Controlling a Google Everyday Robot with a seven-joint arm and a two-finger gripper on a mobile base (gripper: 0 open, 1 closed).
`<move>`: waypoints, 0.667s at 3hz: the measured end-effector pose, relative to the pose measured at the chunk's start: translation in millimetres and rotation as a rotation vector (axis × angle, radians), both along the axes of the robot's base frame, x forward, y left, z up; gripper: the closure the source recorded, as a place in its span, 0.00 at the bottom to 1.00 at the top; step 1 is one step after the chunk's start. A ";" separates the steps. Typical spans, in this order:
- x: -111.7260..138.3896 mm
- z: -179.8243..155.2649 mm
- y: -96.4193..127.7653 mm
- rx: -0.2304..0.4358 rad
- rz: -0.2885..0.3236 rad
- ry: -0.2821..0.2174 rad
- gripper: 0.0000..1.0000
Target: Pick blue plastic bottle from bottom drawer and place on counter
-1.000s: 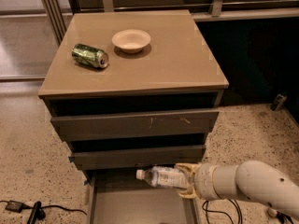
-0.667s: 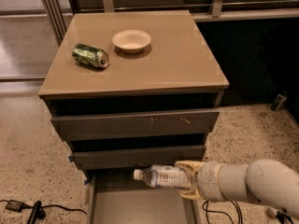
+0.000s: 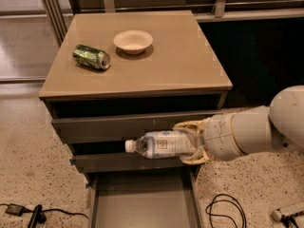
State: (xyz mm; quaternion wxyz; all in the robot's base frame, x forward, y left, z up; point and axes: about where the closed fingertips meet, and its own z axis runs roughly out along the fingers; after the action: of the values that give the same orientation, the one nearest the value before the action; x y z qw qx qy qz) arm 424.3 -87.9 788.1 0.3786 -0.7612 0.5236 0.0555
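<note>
Raising the small clear white-capped plastic bottle [image 3: 159,145], clamped sideways in the tan fingers [image 3: 190,126] above the open grey bottom drawer [image 3: 142,203], comes first; clear the edge of the glossy beige tabletop [image 3: 180,65] before moving inward

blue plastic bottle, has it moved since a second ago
Yes. Held in the gripper, the blue plastic bottle has risen: from just under the lower closed drawer front to above it, nearer the counter.
</note>
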 end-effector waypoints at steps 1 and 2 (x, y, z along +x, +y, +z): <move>-10.9 6.6 1.2 -0.011 0.046 0.036 1.00; -10.8 6.6 1.3 -0.011 0.047 0.036 1.00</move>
State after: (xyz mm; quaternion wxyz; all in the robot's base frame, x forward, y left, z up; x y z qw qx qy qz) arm 413.6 -86.6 794.7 0.3637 -0.7742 0.5126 0.0751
